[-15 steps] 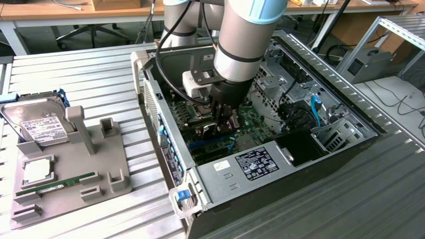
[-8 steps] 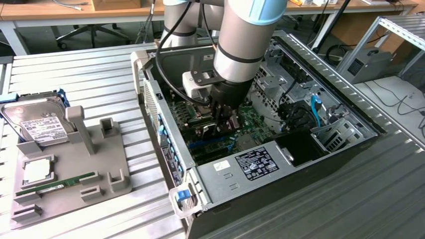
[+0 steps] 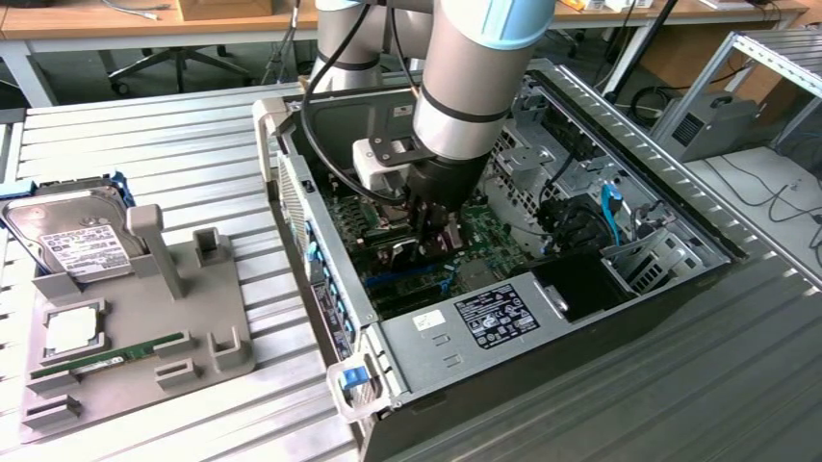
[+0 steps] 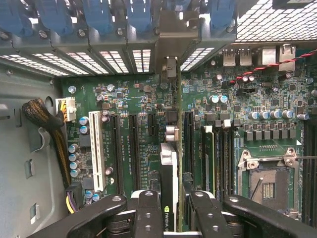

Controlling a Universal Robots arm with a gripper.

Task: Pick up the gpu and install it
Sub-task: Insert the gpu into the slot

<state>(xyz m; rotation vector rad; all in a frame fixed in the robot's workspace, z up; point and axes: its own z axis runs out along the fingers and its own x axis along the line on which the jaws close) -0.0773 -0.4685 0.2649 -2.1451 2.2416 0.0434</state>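
Observation:
My gripper [image 3: 430, 229] is down inside the open computer case [image 3: 321, 241], just above the green motherboard [image 3: 495, 236]. It is shut on the gpu [image 4: 169, 168], a thin dark card seen edge-on, with a green-lettered label between the black fingers [image 4: 148, 210]. The card runs in line with the long black slots on the motherboard [image 4: 148, 104]. Its metal bracket end [image 4: 171, 67] reaches the case's rear wall by the blue slot clips. In the exterior view the gpu [image 3: 400, 252] shows as a dark strip under the gripper. Whether it touches the slot I cannot tell.
A grey fixture tray [image 3: 206, 318] at the exterior view's left holds a hard drive [image 3: 77, 245], a processor [image 3: 71, 327] and a green memory stick [image 3: 103, 358]. Inside the case are a white slot [image 4: 96, 148], a processor socket [image 4: 267, 183], a sleeved cable bundle [image 4: 44, 119] and a labelled metal box [image 3: 495, 318].

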